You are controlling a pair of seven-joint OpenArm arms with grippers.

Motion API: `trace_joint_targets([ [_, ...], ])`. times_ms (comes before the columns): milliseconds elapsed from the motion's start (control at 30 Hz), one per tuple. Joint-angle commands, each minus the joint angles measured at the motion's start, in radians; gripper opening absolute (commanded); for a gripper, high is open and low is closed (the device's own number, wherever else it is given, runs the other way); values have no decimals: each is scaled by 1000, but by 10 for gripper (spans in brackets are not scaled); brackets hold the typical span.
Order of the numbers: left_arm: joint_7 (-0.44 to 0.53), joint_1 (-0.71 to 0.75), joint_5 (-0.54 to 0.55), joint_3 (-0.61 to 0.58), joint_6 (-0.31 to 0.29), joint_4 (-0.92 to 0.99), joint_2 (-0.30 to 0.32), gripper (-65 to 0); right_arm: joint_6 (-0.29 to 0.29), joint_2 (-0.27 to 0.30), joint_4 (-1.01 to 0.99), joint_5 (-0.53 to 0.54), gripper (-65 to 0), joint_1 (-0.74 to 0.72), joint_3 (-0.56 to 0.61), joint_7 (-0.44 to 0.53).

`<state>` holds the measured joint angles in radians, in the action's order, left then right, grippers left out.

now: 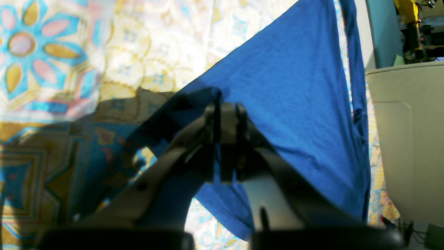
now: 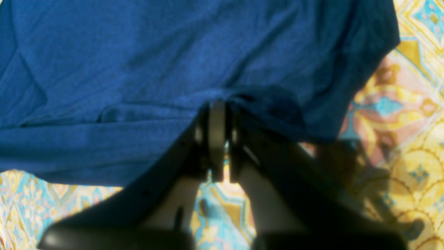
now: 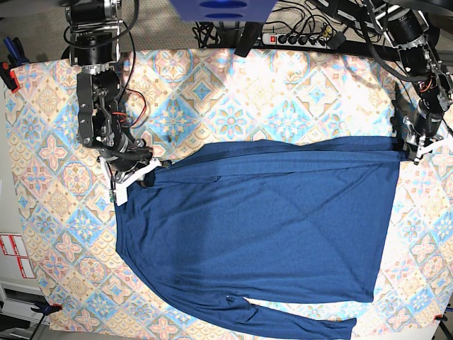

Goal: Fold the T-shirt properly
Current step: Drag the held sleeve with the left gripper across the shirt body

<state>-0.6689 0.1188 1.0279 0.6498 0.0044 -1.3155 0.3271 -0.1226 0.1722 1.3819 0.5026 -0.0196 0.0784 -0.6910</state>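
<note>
The dark blue T-shirt (image 3: 269, 234) lies spread on the patterned tablecloth, its top edge pulled taut between my two arms and one long sleeve trailing along the near edge. My right gripper (image 3: 145, 170) pinches the shirt's upper left corner. In the right wrist view that gripper (image 2: 220, 106) is shut on a bunched fold of the shirt (image 2: 138, 69). My left gripper (image 3: 417, 150) holds the upper right corner. Seen from the left wrist, the left gripper (image 1: 227, 107) is shut on the cloth, and the shirt (image 1: 295, 86) stretches away from it.
The patterned tablecloth (image 3: 283, 99) covers the whole table. Dark cables lie at the near left corner. A red clamp (image 3: 7, 74) sits at the left edge. A beige bin (image 1: 406, 139) stands beside the table in the left wrist view.
</note>
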Motion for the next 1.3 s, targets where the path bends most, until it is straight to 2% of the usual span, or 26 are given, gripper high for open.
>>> trace_joint_targets([
  [0, 18, -18, 12, 5, -10, 9, 19, -650, -4, 8, 20, 6, -643, -19, -4, 26],
  [133, 64, -32, 10, 3, -10, 40, 17, -650, -4, 8, 18, 5, -643, -19, -4, 26],
  [300, 50, -23, 12, 3, -10, 47, 17, -638, -4, 7, 18, 5, -643, -19, -4, 26],
  [467, 8, -1, 18, 8, -8, 47, 17, -464, -4, 7, 18, 5, -643, -19, -4, 26],
  [600, 7, 14, 21, 5, -8, 46, 17, -376, -4, 7, 18, 6, -643, -19, -4, 26],
  [833, 7, 61, 84, 5, -8, 44, 0, -371, -4, 5, 18, 6, -643, -16, -2, 26],
  [1267, 13, 34, 84, 3, -8, 57, -26, -371, -4, 5, 21, 6, -643, -13, -1, 26],
])
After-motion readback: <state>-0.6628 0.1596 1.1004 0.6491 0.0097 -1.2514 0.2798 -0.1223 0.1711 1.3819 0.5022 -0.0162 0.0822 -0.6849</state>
